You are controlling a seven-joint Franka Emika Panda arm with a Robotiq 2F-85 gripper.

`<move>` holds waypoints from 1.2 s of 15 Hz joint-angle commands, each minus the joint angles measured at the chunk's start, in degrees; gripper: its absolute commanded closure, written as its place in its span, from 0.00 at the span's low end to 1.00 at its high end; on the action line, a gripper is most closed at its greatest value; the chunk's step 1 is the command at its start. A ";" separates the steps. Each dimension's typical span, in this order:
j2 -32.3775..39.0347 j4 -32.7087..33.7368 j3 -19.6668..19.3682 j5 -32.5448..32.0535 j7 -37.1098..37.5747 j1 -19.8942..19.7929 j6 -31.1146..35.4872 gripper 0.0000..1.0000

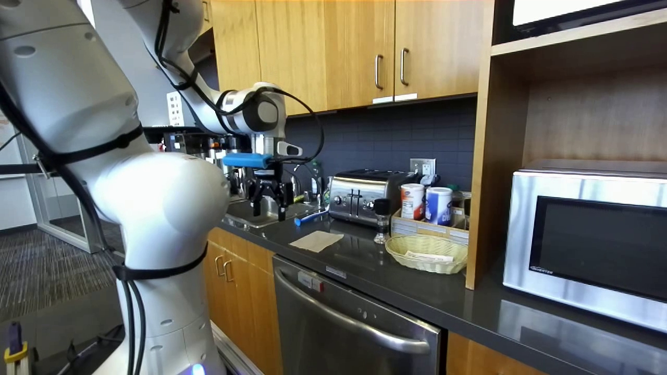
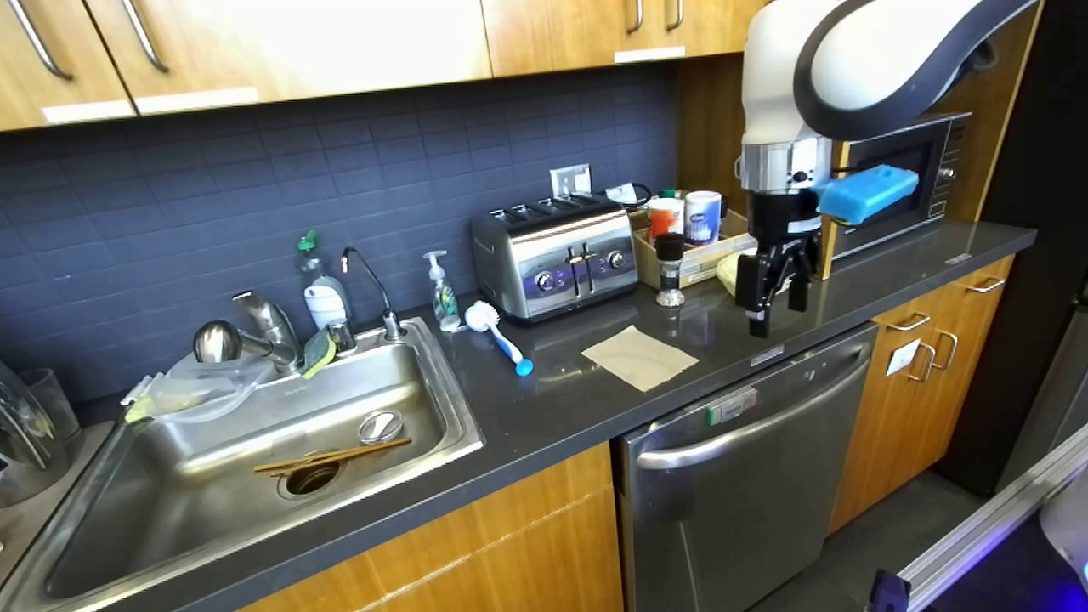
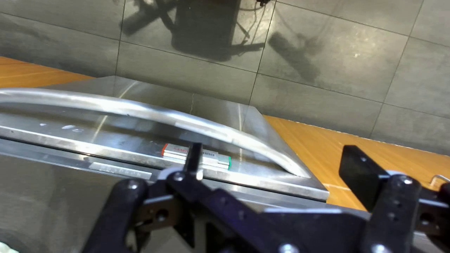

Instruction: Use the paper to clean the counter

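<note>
The paper, a tan, roughly square sheet, lies flat on the dark counter (image 1: 359, 263) in both exterior views: paper (image 1: 317, 241), paper (image 2: 641, 358). It rests near the counter's front edge, above the dishwasher. My gripper (image 1: 269, 211) hangs in the air, pointing down, apart from the paper. In an exterior view the gripper (image 2: 778, 310) appears to the right of the sheet and higher. Seen from the wrist, the gripper (image 3: 274, 161) has its black fingers wide apart and nothing between them. Its linkage covers part of the counter (image 3: 52, 189) there, and I cannot make out the paper for certain.
A steel sink (image 2: 297, 425) lies left of the paper, with a blue-handled brush (image 2: 501, 338) between. Behind stand a toaster (image 2: 561, 255), a pepper grinder (image 2: 670, 272) and a box of canisters (image 1: 432, 224). A pale basket (image 1: 427, 252) and microwave (image 1: 589, 234) sit farther along.
</note>
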 commanded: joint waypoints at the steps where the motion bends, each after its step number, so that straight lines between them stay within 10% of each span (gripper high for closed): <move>1: 4.09 3.18 0.79 -1.58 3.18 -0.63 1.23 0.00; 18: 4.96 6.55 -2.09 -2.66 -0.42 -1.81 5.43 0.00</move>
